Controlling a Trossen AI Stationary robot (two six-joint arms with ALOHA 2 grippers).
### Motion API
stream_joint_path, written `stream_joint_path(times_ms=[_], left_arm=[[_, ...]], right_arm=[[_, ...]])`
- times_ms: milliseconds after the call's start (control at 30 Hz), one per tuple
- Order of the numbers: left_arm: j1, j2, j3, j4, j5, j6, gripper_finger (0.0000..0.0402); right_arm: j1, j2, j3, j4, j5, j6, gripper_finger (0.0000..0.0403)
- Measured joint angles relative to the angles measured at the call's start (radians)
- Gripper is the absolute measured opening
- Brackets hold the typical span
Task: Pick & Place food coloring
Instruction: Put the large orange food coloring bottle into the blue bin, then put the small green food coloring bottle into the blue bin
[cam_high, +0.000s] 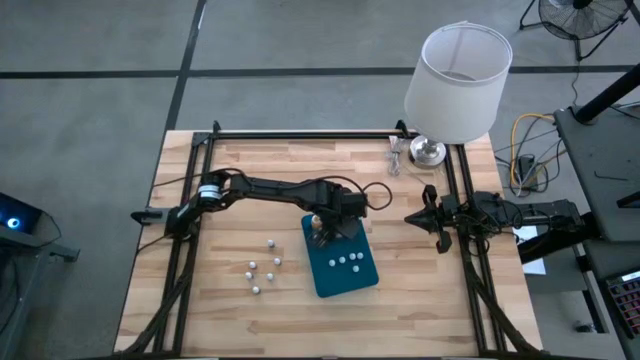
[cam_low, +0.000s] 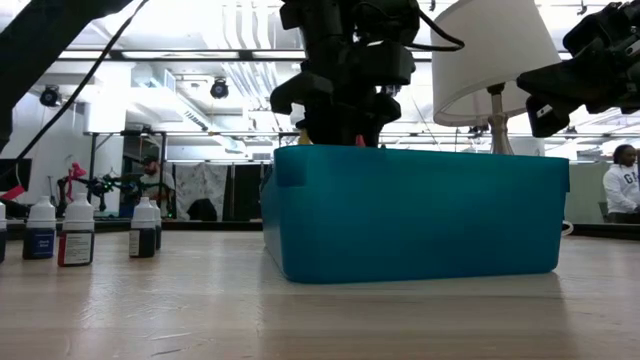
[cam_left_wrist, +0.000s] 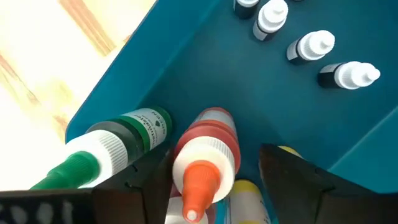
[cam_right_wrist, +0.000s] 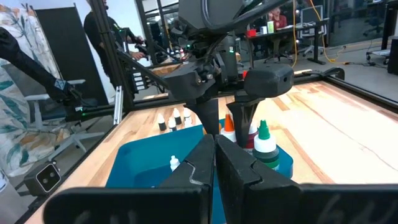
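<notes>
My left gripper (cam_left_wrist: 217, 186) hangs open over the far end of the teal tray (cam_high: 345, 278), pointing steeply down. An orange-topped food coloring bottle (cam_left_wrist: 205, 155) stands on the tray floor between its fingers, with a clear gap to one finger (cam_left_wrist: 292, 180). A green-topped bottle (cam_left_wrist: 106, 149) and a yellow one (cam_left_wrist: 245, 193) stand beside it. Several small white-capped bottles (cam_left_wrist: 311, 46) stand further along the tray. More bottles (cam_high: 265, 268) stand on the table left of the tray. My right gripper (cam_right_wrist: 216, 152) waits shut at the table's right edge. My left gripper has one finger (cam_left_wrist: 152, 180) close against the orange-topped bottle's cap (cam_left_wrist: 186, 163); I cannot tell whether it touches. The other finger stands clear of the bottle. The bottle stands upright on the tray floor.
A white-shaded lamp (cam_high: 455, 80) stands at the far right corner, with a bundled clear cord beside its base. The tray wall (cam_low: 420, 210) rises around the bottles. Bare wood lies near the front edge (cam_high: 300, 325).
</notes>
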Motion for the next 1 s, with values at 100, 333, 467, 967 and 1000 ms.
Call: stream_joint_path(times_ms=[100, 333, 467, 967, 1000], left_arm=[[-0.002, 0.0, 0.001, -0.006, -0.002, 0.003, 0.0204], [-0.002, -0.003, 0.023, -0.016, -0.014, 0.03, 0.0204], [-0.002, -0.003, 0.029, -0.017, -0.021, 0.032, 0.0204], [-0.002, -0.006, 0.139, -0.084, -0.044, -0.022, 0.0204], [-0.002, -0.009, 0.148, -0.089, -0.044, -0.028, 0.0204]], right_arm=[[0.0, 0.0, 0.0, 0.0, 0.0, 0.0, 0.0009], [0.0, 0.0, 0.0, 0.0, 0.0, 0.0, 0.0009], [0.0, 0.0, 0.0, 0.0, 0.0, 0.0, 0.0009], [0.0, 0.0, 0.0, 0.0, 0.0, 0.0, 0.0009], [0.0, 0.0, 0.0, 0.0, 0.0, 0.0, 0.0009]])
